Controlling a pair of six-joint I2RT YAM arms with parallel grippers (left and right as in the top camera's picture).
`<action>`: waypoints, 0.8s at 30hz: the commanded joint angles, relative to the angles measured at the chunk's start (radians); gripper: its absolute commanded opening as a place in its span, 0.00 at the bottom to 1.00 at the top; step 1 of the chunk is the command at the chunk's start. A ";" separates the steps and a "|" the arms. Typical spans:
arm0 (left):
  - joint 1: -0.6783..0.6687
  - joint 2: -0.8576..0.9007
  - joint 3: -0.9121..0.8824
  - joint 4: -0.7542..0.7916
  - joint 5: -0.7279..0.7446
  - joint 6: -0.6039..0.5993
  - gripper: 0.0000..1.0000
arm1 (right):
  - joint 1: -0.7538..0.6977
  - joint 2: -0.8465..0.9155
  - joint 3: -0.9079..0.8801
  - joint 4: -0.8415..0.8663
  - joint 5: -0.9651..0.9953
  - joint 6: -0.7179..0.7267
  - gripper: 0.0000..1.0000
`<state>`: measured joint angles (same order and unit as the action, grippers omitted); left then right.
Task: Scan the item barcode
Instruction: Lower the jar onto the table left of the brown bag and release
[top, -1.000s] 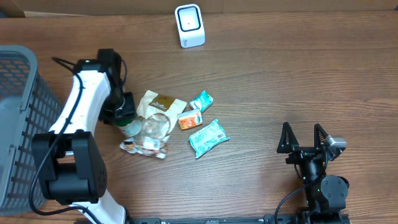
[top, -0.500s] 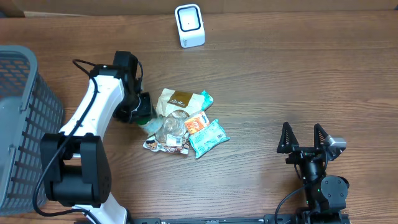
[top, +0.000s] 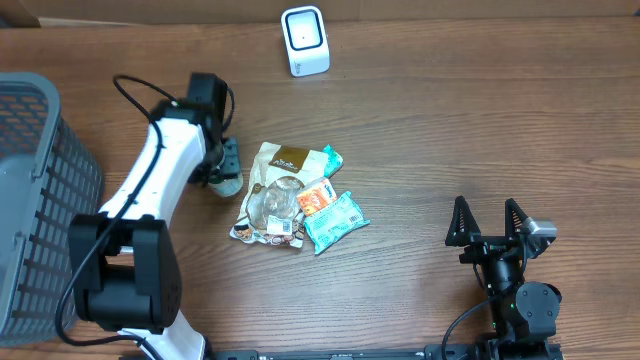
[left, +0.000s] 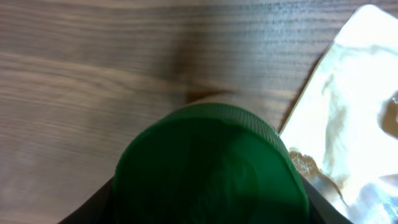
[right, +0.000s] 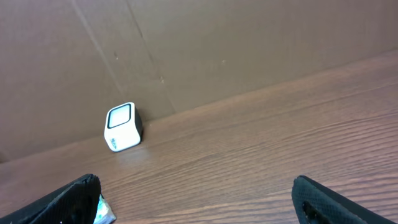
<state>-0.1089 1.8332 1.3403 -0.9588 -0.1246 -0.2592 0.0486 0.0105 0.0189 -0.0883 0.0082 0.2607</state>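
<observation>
Left gripper (top: 224, 172) clamps the green-capped bottle (left: 208, 168), just left of the packets (top: 295, 195); pickup seems in hand; next, set it down right there; right gripper (top: 487, 222) gapes wide, idle.

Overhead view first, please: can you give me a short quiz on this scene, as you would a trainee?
1. True or false: the right gripper stands open and empty.
2. The left gripper grips: A) a green cap; B) a red cup; C) a spoon?
3. Which thing stands on the far side of the table, past the packets?
Key: 1 true; 2 A; 3 the white scanner.
</observation>
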 joint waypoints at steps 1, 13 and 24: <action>-0.008 -0.003 -0.088 0.036 -0.013 -0.034 0.12 | 0.008 -0.008 -0.010 0.006 0.013 -0.004 1.00; -0.010 -0.009 -0.040 -0.023 -0.014 -0.029 1.00 | 0.008 -0.008 -0.010 0.006 0.013 -0.004 1.00; -0.006 -0.259 0.415 -0.327 -0.015 -0.029 1.00 | 0.008 -0.008 -0.010 0.006 0.013 -0.004 1.00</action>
<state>-0.1181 1.6882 1.6375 -1.2491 -0.1322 -0.2852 0.0486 0.0101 0.0189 -0.0895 0.0082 0.2611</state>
